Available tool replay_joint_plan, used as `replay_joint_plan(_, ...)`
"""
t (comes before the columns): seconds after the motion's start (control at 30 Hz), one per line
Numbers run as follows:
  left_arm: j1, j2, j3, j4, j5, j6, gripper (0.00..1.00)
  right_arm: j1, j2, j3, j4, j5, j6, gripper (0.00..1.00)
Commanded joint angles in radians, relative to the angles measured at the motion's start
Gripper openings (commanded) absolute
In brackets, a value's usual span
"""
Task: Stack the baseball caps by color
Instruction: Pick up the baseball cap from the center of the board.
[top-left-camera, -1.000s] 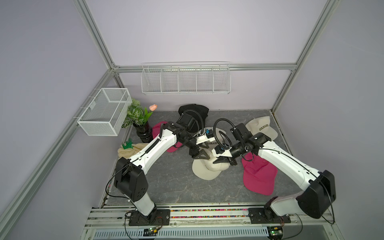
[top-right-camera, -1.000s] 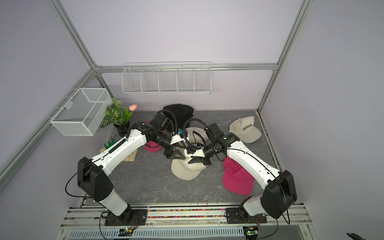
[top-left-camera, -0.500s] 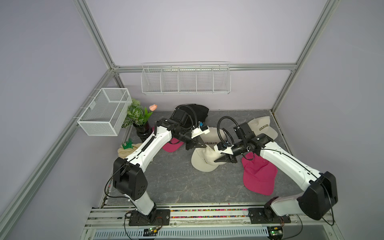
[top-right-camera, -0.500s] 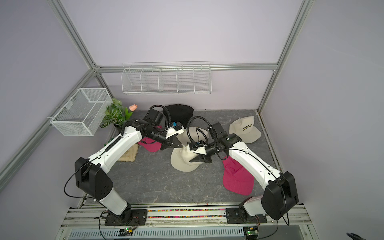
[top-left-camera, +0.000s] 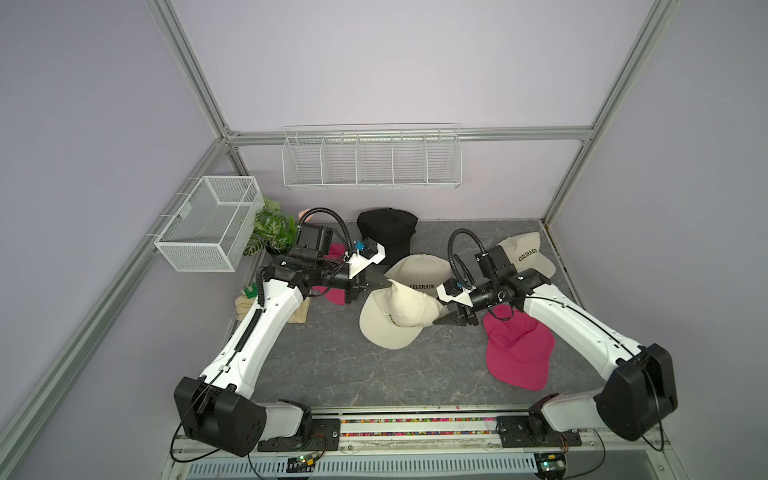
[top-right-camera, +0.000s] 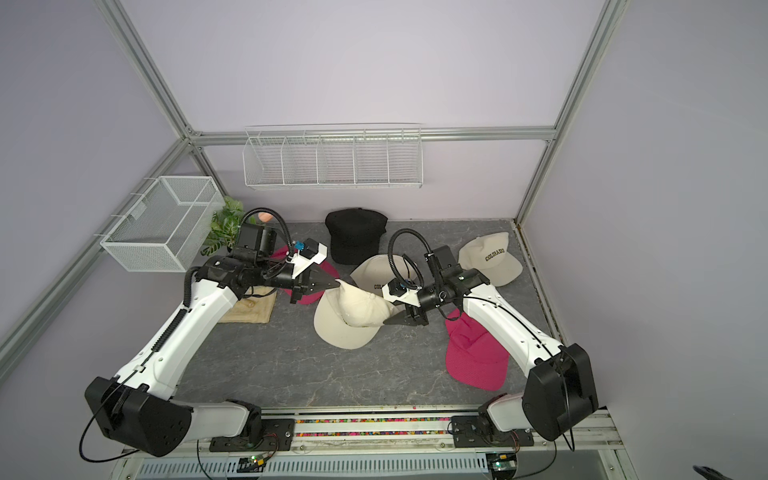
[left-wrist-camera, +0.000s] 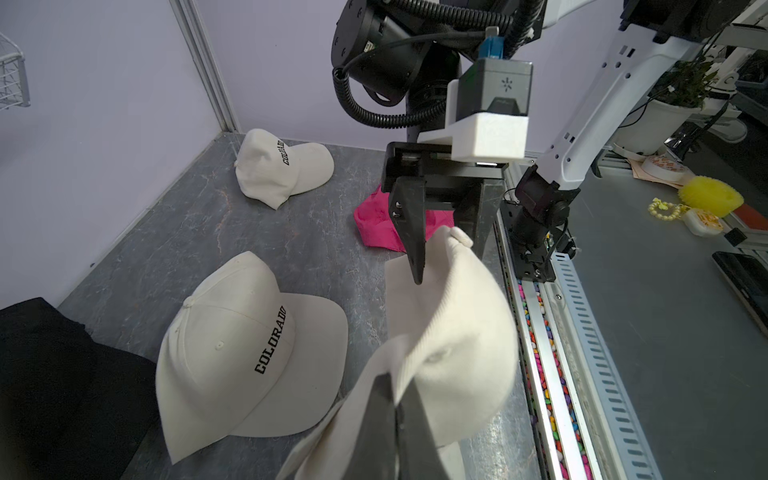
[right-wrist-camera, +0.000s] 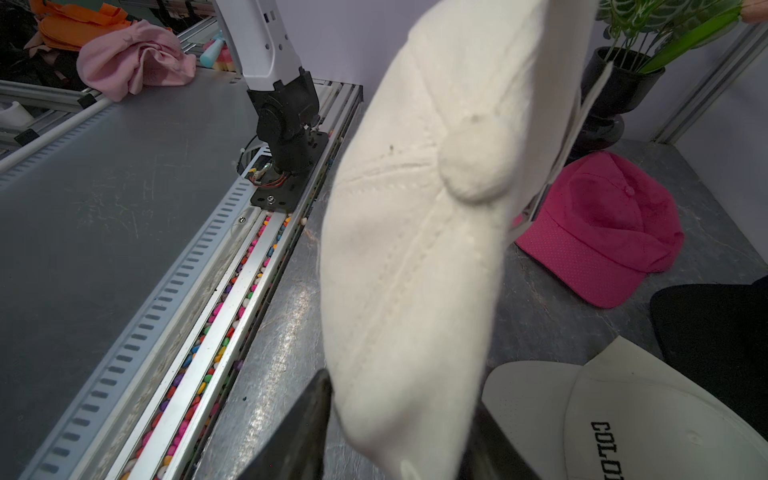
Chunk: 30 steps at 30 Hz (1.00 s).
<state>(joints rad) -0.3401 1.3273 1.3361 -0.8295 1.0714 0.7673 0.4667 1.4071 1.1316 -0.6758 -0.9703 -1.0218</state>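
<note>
A cream cap (top-left-camera: 399, 322) (top-right-camera: 353, 320) hangs tilted over the mat, stretched between both arms. My left gripper (top-left-camera: 384, 284) (left-wrist-camera: 397, 399) is shut on its rim. My right gripper (top-left-camera: 444, 316) (right-wrist-camera: 399, 415) stands open, its jaws either side of the crown (right-wrist-camera: 415, 249). A second cream COLORADO cap (top-left-camera: 419, 272) lies just behind, and a third (top-left-camera: 523, 257) sits at the back right. A black cap lies against the back wall. One pink cap (top-left-camera: 517, 353) lies under the right arm. Another pink cap (top-left-camera: 334, 291) shows under my left wrist.
A potted plant (top-left-camera: 270, 228) stands in the back left corner. Next to it lies a folded towel (top-right-camera: 249, 309) with a green toy (top-left-camera: 249, 291). A wire basket (top-left-camera: 208, 224) hangs on the left wall and a wire shelf (top-left-camera: 372, 162) on the back wall.
My left gripper has shut on the cream cap's rim and drawn it slightly back and left. My right gripper, which was shut on the cap, has opened.
</note>
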Motion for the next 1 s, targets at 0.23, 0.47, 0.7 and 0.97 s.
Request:
replay_joint_plan(0.23, 0.011, -0.033, -0.021, 0.035, 0.042, 0.01, 0.0, -0.031, -0.016, 0.015, -0.155, -0.038, -0.08, 0.43)
replay_joint_plan(0.47, 0.013, -0.031, -0.027, 0.036, 0.009, 0.004, 0.0, -0.052, -0.021, 0.037, -0.23, 0.006, -0.102, 0.35)
replay_joint_plan(0.7, 0.011, 0.003, -0.051, 0.141, -0.044, -0.1, 0.0, -0.084, -0.042, 0.038, -0.183, 0.035, -0.061, 0.07)
replay_joint_plan(0.97, -0.101, 0.117, -0.019, 0.247, -0.306, -0.259, 0.0, -0.185, 0.016, 0.129, -0.23, -0.001, -0.104, 0.07)
